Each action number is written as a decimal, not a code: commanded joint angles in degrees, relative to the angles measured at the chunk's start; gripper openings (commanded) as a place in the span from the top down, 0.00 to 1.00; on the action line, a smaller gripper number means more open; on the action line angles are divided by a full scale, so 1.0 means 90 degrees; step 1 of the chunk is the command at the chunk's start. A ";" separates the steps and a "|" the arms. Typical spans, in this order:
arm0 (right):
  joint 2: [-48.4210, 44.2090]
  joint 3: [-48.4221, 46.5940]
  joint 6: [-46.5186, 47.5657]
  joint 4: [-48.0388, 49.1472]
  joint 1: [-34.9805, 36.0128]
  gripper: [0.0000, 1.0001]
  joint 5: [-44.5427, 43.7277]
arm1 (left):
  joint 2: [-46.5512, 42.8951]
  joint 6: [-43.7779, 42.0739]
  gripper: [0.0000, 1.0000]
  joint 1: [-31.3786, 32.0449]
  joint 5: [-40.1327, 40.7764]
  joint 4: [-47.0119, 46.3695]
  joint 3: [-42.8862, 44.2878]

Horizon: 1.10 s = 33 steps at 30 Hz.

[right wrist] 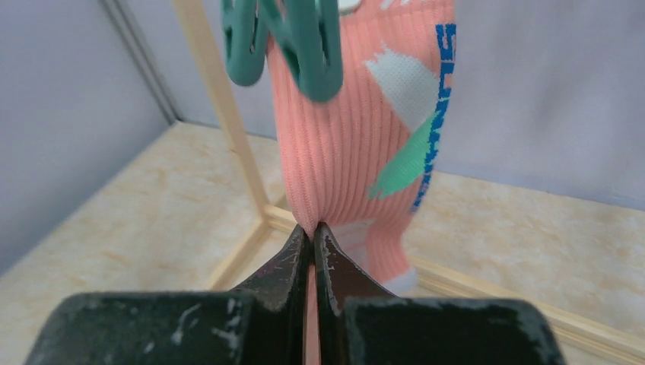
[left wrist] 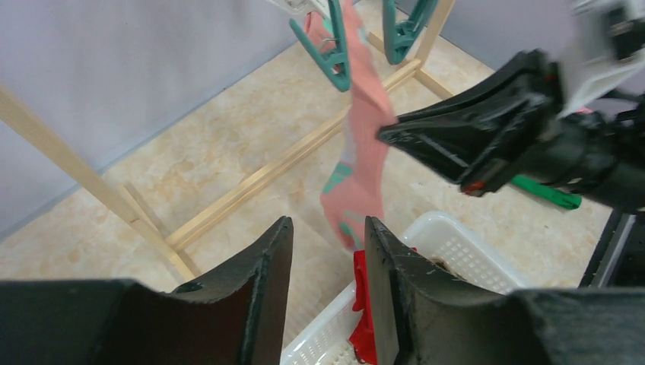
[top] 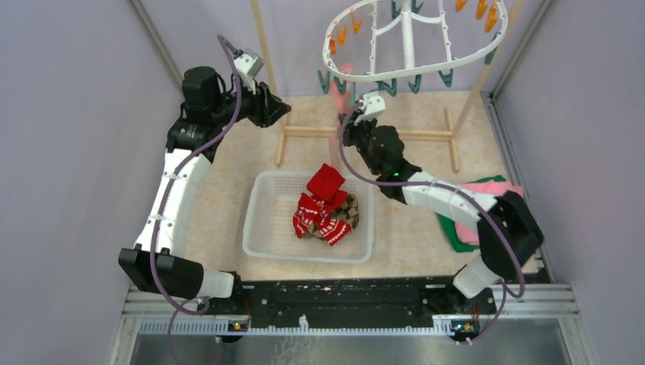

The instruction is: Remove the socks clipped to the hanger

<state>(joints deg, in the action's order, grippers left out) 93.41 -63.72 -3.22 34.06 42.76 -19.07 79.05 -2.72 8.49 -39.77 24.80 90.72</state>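
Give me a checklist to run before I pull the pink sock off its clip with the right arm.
1. Grip: right gripper has its jaws shut on a fold of the pink sock. ok.
2. Clip: the teal clip holds the sock's top edge, so it needs a pull. ok.
3. Left gripper: jaws open, empty, apart from the sock. ok.
4. Hanger braced against the pull: neither gripper holds it. not ok.
5. Drop spot: the basket sits on the table nearer the arms, with room beside the red socks. ok.
6. Grip depth: only a thin pinch shows. cannot tell.
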 commanded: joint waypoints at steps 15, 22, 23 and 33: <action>-0.3605 0.1754 -0.2465 -0.1216 0.0054 1.00 0.1878 | -0.0372 0.0648 0.53 0.0244 -0.0708 -0.0146 -0.0025; -0.4542 0.2343 -0.3167 -0.1397 0.0058 1.00 0.2037 | -0.0405 0.0826 0.35 0.1176 -0.0583 0.0054 -0.0045; -0.4517 0.2324 -0.3222 -0.1423 0.0056 1.00 0.2085 | -0.0380 0.1006 0.32 0.1284 -0.0663 -0.0043 -0.0068; -0.3959 0.1954 -0.3455 -0.1484 0.0057 1.00 0.2392 | 0.0130 0.3878 0.16 0.1434 -0.1529 -0.2156 -0.0300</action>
<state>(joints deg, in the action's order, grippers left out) 56.95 -42.87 -32.73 19.62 42.96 0.69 78.26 19.09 21.08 -49.47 17.50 88.90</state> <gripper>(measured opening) 0.009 0.827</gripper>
